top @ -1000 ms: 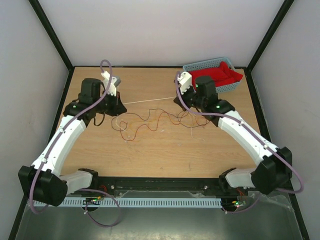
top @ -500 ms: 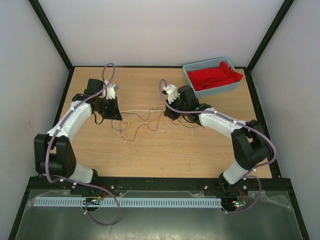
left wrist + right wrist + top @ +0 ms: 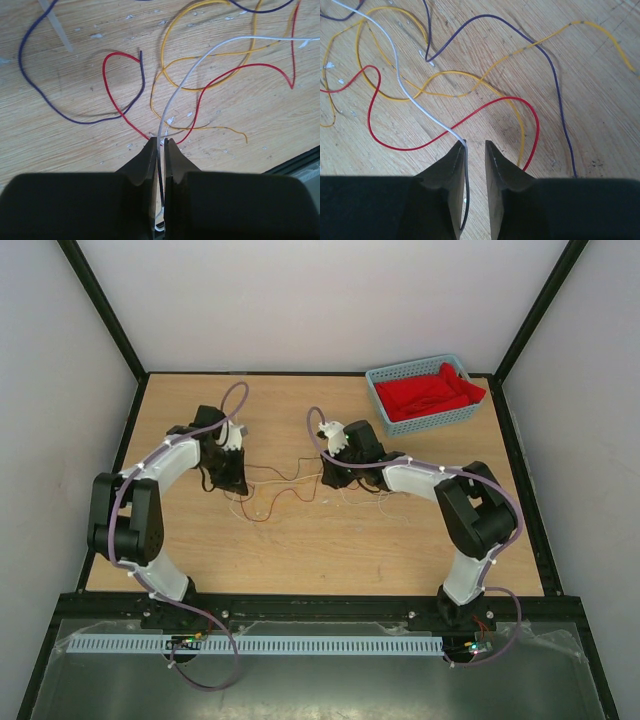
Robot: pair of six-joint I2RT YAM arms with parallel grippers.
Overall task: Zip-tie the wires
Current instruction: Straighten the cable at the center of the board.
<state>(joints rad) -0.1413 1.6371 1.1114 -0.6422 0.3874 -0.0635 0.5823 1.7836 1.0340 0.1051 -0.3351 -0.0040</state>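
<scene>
Several wires (image 3: 285,485): thin, round, limp strands in red, yellow-orange, dark purple and white. They lie in loose loops on the table (image 3: 350,550) between the two arms and cross one another in many places.
White strand (image 3: 172,100): smooth and paler than the rest, it curves out of the tangle and runs straight in between the fingers of the left pincer.
Left pincer (image 3: 159,142): black, wedge-shaped fingers pressed almost together, nipping the white strand at the tips. It sits low over the left end of the tangle.
Right pincer (image 3: 476,145): black fingers parted by a narrow gap, low over the right end of the tangle. The white strand meets the tip of one finger and, dark in the shade, follows that finger's inner face. Nothing is squeezed between the two.
Flat strip (image 3: 56,27): translucent, whitish, straight and ribbon-like, lying on the wood mostly inside the purple loop.
Table surface: pale wood grain, matt, dotted with small white flecks.
Basket (image 3: 437,418): pale blue, rectangular, with lattice walls, at the far right corner, well apart from the wires.
Basket contents: red cloth (image 3: 425,392), soft and rumpled, filling it and rising above the rim.
</scene>
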